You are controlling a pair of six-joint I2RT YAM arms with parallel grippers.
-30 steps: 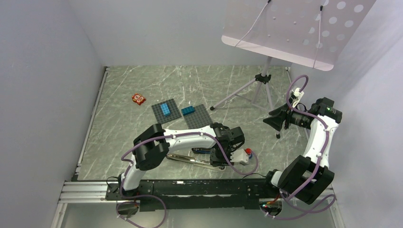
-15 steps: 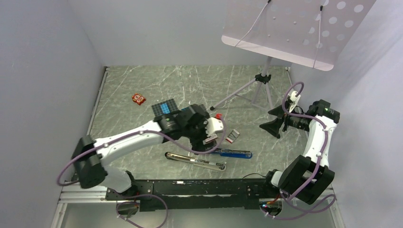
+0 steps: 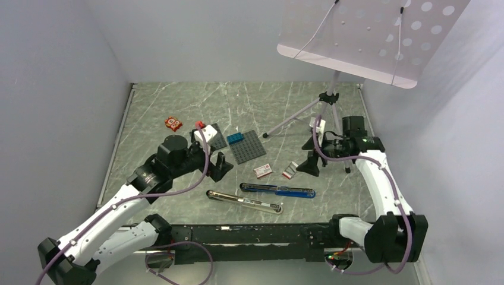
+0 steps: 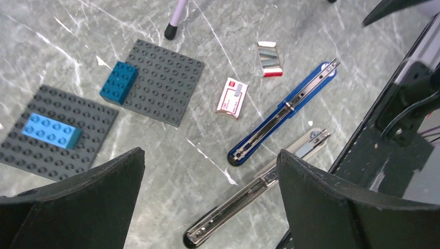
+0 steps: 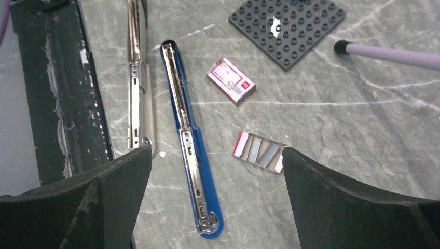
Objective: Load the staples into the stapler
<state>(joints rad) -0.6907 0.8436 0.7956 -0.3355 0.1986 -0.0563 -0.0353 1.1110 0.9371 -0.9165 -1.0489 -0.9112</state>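
The staples show as a small white box with red print [image 3: 262, 171] [image 4: 232, 97] [image 5: 231, 80] and, just right of it, an open tray of grey strips with red ends [image 3: 290, 170] [image 4: 270, 58] [image 5: 260, 151]. Two staplers lie in front of them, opened out: a blue one with a metal channel [image 3: 277, 190] [image 4: 283, 111] [image 5: 189, 140] and a silver one [image 3: 243, 202] [image 4: 259, 192] [image 5: 136, 78]. My left gripper [image 3: 220, 168] [image 4: 210, 153] hangs open to the left of the box, above the table. My right gripper [image 3: 309, 163] [image 5: 216, 150] hangs open just right of the tray. Neither holds anything.
Two dark grey studded baseplates [image 3: 248, 146] [image 4: 162, 83] carry blue bricks [image 3: 236, 138] behind the staples. An orange-red tile [image 3: 173, 123] lies far left. A music stand's tripod [image 3: 325, 107] stands at the back right, one leg tip [image 5: 340, 47] near the plates. A black rail [image 3: 249, 234] runs along the near edge.
My left arm swung back and left off the staplers, uncovering them and the staples, and its jaws opened. My right arm came in from the right edge toward the tray, and its jaws widened.
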